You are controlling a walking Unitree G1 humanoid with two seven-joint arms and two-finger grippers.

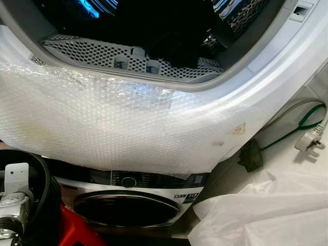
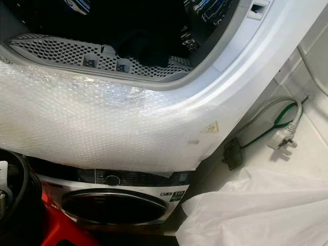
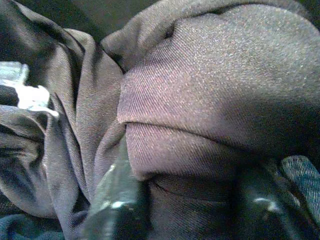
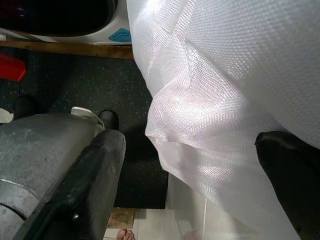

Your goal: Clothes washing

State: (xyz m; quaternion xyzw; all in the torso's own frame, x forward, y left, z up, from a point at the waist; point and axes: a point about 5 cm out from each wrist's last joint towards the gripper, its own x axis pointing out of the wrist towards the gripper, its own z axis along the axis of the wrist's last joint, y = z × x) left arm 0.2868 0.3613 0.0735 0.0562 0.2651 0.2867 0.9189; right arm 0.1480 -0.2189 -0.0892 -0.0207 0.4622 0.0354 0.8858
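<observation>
White takes up most of what I see: the upper machine (image 1: 287, 66) stands with its door opening wide, bubble wrap (image 1: 102, 118) taped across its front below the rim. Inside, past the perforated grille (image 1: 92, 51) at the lower lip of the opening, dark clothes (image 1: 169, 41) lie in the drum. The lower machine (image 1: 128, 202) sits beneath it, its round door shut, so I cannot see whether it holds anything.

Just beside the lower machine's right corner hangs a white mesh bag (image 1: 266, 210). It is slack and creased, and I cannot see what it holds. My right gripper (image 4: 192, 145) has its fingers spread wide, with the bag's mesh close in front of them and nothing pinched.

My left gripper (image 3: 187, 205) has a fold of brown twill garment (image 3: 215, 90) bulging between its fingers. I cannot tell whether they are clamped on it or only flanking it, nor where the heap lies. I judge the cloth soft, limp and light, not slippery. It will trail and snag on the rim, so the thick fold is the place to hold. A scrap of blue denim (image 3: 302, 175) touches it.

A loose plug (image 1: 309, 139) lies by the wall.
</observation>
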